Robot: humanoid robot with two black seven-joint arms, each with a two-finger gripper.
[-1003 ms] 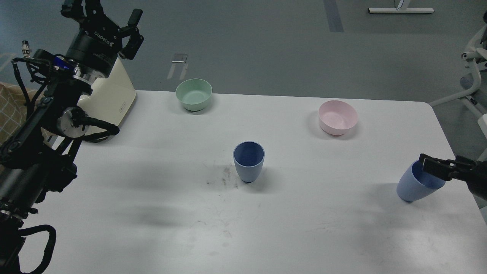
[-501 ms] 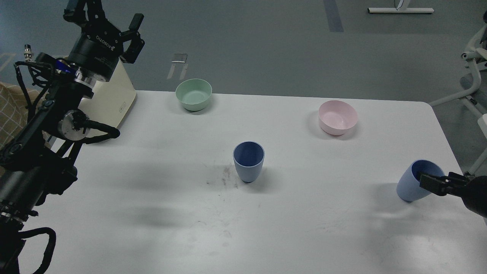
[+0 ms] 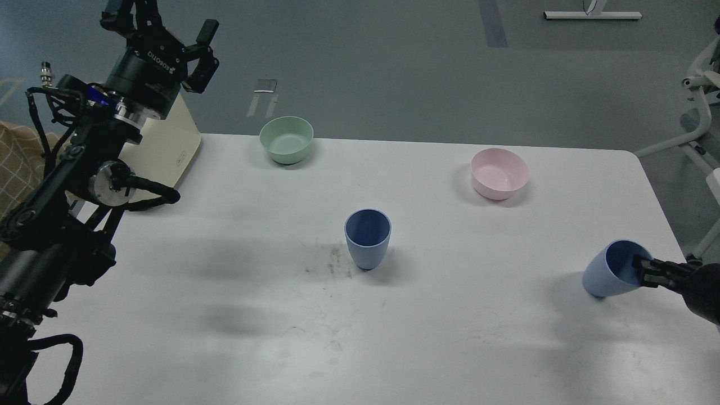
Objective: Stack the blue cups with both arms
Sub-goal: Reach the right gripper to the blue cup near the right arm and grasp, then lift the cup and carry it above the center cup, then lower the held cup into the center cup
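Note:
One blue cup stands upright near the middle of the white table. A second blue cup is at the right edge, tilted with its mouth toward the right and its base on or just above the table. My right gripper comes in from the right edge. It grips this cup's rim, with one finger inside the mouth. My left gripper is raised at the far left, above the table's back corner. It is open, empty and far from both cups.
A mint-green bowl sits at the back left and a pink bowl at the back right. A cream box-like appliance stands at the left back corner under my left arm. White chair legs stand beyond the right edge.
The right gripper has moved down, and the cup in it has tipped further over. The left gripper has shifted slightly down and to the right.

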